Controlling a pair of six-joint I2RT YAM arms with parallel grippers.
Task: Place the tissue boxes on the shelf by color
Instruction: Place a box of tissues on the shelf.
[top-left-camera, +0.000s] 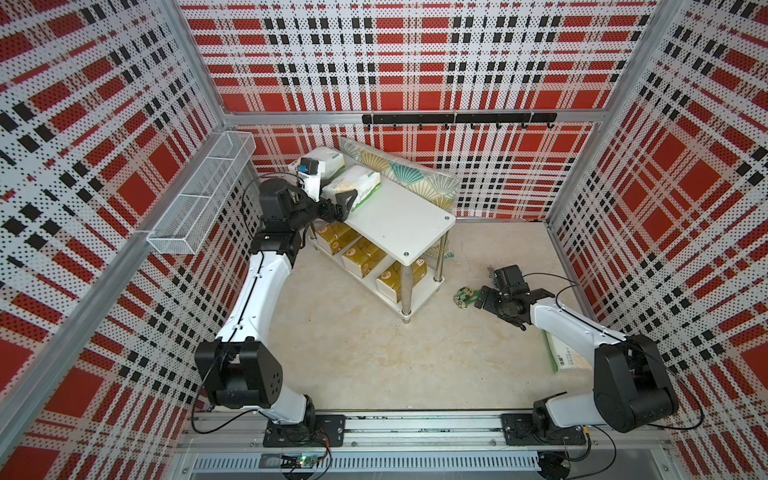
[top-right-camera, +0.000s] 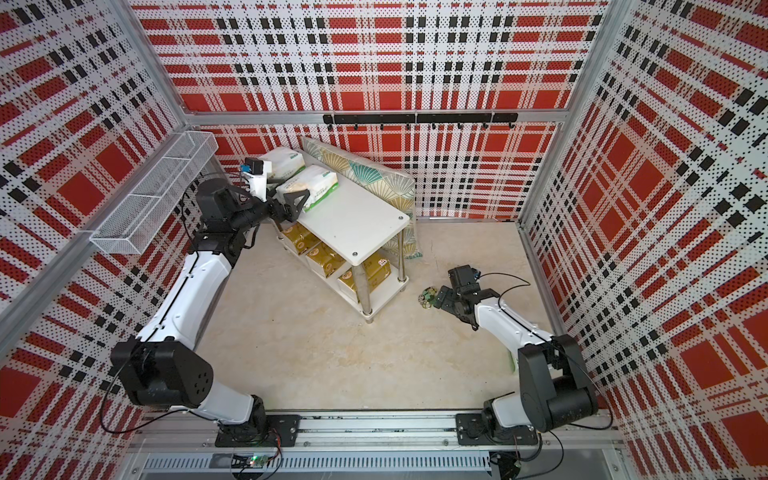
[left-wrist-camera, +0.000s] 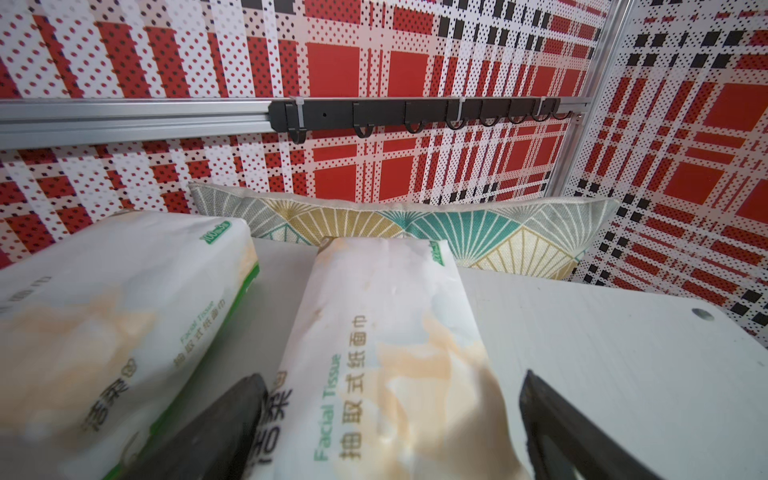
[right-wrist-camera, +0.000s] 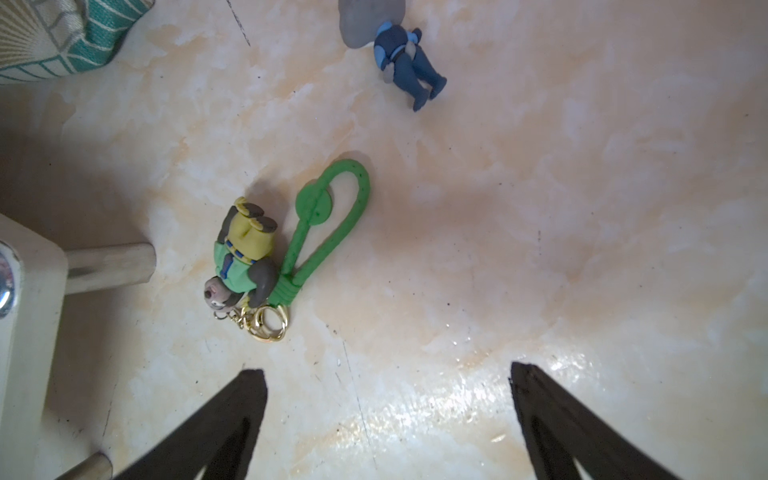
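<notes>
On the smooth upper board of the small two-tier white shelf (top-left-camera: 399, 216) with shiny chrome legs, two soft, brick-shaped white tissue packs with green trim are lying side by side with a narrow gap between them. These are the nearer white pack (left-wrist-camera: 395, 353) and the farther white pack (left-wrist-camera: 104, 311), both in crinkled plastic wrappers.

The left gripper (left-wrist-camera: 392, 376) is straddling the near end of the nearer white pack. Its black wedge-shaped fingers are spread wide, one clearly apart from the wrapper, so it is gripping nothing.

Three glossy gold tissue packs (top-left-camera: 363, 257) are sitting in a row on the lower board. A third white pack (top-left-camera: 559, 353) is lying on the mottled beige floor (top-left-camera: 374, 353), partly hidden under the right arm.

The right gripper (right-wrist-camera: 386, 370) is hovering low over that floor, fingers parted and empty, near a rubbery green-strapped keychain figurine (right-wrist-camera: 245, 257).

A fan-patterned teal-and-gold woven cushion (top-left-camera: 415, 174) is standing on edge between the shelf and the plaid wall.
</notes>
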